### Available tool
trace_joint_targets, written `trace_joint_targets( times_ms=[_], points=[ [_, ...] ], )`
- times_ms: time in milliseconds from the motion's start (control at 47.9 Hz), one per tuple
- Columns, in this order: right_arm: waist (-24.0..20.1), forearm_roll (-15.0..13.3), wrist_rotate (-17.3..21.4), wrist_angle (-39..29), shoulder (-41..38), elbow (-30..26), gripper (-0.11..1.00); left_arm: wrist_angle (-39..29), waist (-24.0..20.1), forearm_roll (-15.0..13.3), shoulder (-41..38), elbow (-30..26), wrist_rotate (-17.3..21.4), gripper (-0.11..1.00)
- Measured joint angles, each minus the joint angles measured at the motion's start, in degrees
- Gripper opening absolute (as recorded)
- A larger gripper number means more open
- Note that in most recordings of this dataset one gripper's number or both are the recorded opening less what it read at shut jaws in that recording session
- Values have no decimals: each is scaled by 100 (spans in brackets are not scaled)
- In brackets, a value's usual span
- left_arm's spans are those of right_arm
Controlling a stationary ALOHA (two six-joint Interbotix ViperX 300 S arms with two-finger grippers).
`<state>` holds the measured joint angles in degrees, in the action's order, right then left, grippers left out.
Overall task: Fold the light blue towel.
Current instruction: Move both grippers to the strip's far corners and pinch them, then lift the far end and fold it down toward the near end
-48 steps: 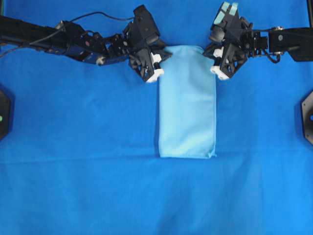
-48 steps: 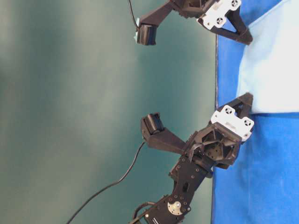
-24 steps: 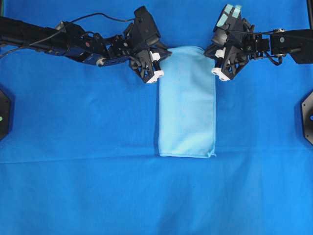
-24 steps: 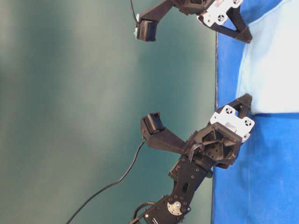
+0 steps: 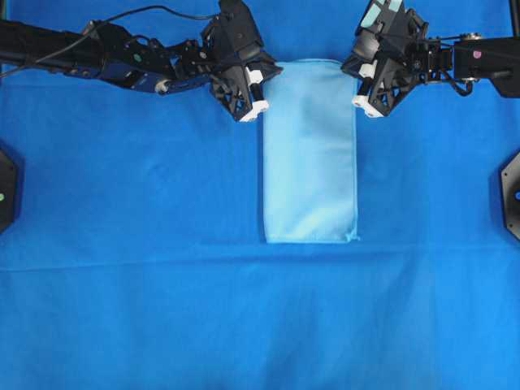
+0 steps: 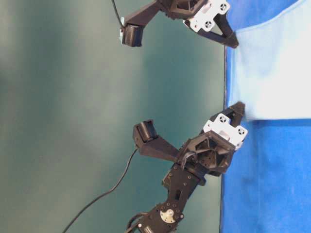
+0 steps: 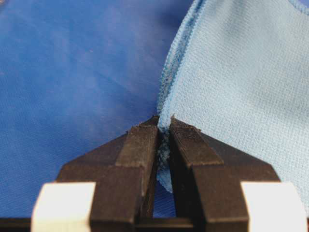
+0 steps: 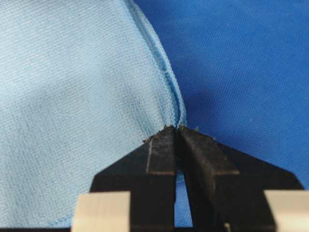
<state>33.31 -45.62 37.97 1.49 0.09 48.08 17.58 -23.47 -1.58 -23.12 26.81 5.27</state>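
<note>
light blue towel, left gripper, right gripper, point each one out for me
light blue towel (image 5: 310, 154), overhead view, middle of the folded cloth
left gripper (image 7: 164, 128), left wrist view, between the fingertips pinching the towel's edge
right gripper (image 8: 177, 129), right wrist view, between the fingertips closed on the hem

Covered edge to edge by a royal-blue table covering (image 5: 130, 309), with a faint horizontal crease running across below the middle. Bounded along the far edge by a plain dark green wall (image 6: 73, 107), softly and unevenly lit. Flanked at left and right edges by black mounts (image 5: 6, 188).
</note>
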Motion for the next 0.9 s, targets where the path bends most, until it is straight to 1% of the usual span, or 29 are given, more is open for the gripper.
trace_joint_targets(
  times_ms=[167, 334, 459, 585, 710, 773, 898],
  points=[
    [0, -9, 35, -132, 123, -26, 6, -88, -9, 0, 229, 0, 176, 4],
    [-141, -9, 70, -466, 554, 18, 6, -308, 114, 0, 668, 26, 334, 4],
    [-492, 9, 97, -773, 993, 123, 6, -431, 378, 0, 984, 167, 404, 4],
    [-905, 88, 114, -1107, 1459, 264, 6, -466, 686, 0, 1239, 369, 404, 4],
    [-1345, 281, 132, -1301, 1758, 413, 6, -466, 1020, 0, 1433, 615, 422, 4],
    [-1626, 422, 202, -1354, 1890, 510, 6, -466, 1195, 0, 1494, 738, 404, 4],
    [-2109, 615, 334, -1397, 1995, 633, 6, -475, 1529, 0, 1538, 888, 387, 4]
  ],
)
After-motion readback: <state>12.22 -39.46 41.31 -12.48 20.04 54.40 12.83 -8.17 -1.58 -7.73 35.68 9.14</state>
